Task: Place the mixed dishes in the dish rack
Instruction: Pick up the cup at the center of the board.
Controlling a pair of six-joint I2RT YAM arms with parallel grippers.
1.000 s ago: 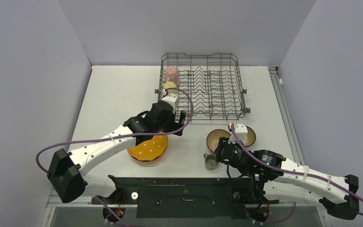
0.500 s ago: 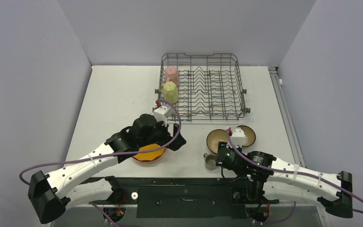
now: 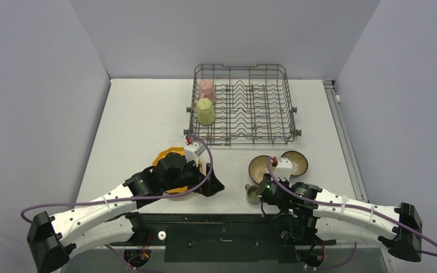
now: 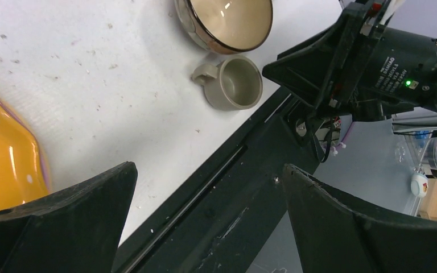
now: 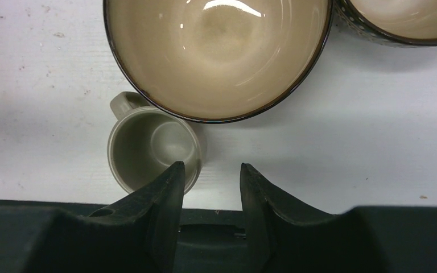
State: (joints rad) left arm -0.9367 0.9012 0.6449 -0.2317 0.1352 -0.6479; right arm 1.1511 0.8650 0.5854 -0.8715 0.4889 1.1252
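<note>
Counting from the near edge, two claws, one cup, two bowls, one plate, one rack and two mugs are seen. The right claw (image 5: 210,166) is held low over the near edge of the surface (image 3: 136,114), its fingers set at a narrow gap with nothing gripped between them. One small grey-olive cup (image 5: 151,148) stands upright just off the tip of one finger, outside the gap, with its handle turned away from the claw. The left claw (image 4: 207,170) is spread wide and empty, to the left of the cup and apart from it.

Just beyond the cup, two brown bowls are set side by side, tan insides up: the left bowl (image 5: 216,51) is close against the cup, and the right bowl (image 5: 404,17) is just beside the first. One orange white-dotted plate (image 3: 168,154) lies on the surface left of the left claw, partly hidden by that arm.

Farthest off, one grey wire dish rack (image 3: 240,66) is placed at the far side. Two mugs are held at its left end: a pale yellow mug (image 3: 206,111) nearer, and a pink mug (image 3: 207,90) just behind it.
</note>
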